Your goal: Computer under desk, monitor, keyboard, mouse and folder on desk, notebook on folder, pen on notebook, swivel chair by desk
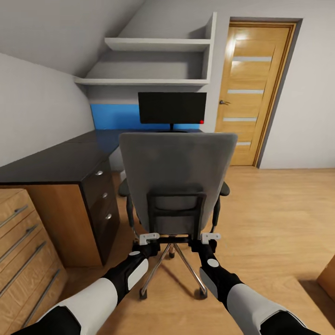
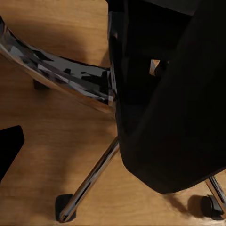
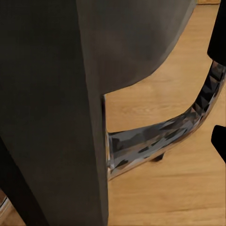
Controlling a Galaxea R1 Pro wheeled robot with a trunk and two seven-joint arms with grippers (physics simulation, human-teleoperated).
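Both grippers sit low behind the swivel chair (image 1: 179, 181), close under the bottom edge of its grey back. Left gripper (image 1: 150, 238) is at the left lower corner of the black frame on the chair's back, right gripper (image 1: 210, 237) at the right lower corner; whether their jaws are wide, narrow or gripping the frame cannot be told, since the pale finger parts are small in the head view and the wrist views look past them. The left wrist view shows a dark bulk of the chair's underside close up, chrome legs (image 2: 89, 181) of the star base and black castors on the wood floor (image 2: 37, 136). The right wrist view shows the chair's dark back edge and a curved chrome bar (image 3: 165, 134) over the same floor.

The chair stands in front of the robot with its back turned to it, facing the desk (image 1: 56, 160), whose glossy black top runs along the left wall and across the far side. Black drawers (image 1: 103, 200) with round silver knobs are on the desk's near left part. The monitor (image 1: 172, 108) stands upright on the far part of the desk, before the blue back panel (image 1: 114, 116), a red dot at its lower right corner. A light-wood cabinet (image 1: 23, 246) with long handles stands near left, touching the desk's end. A wooden door (image 1: 253, 93) is at the far right, and white shelves (image 1: 153, 60) hang above the monitor.
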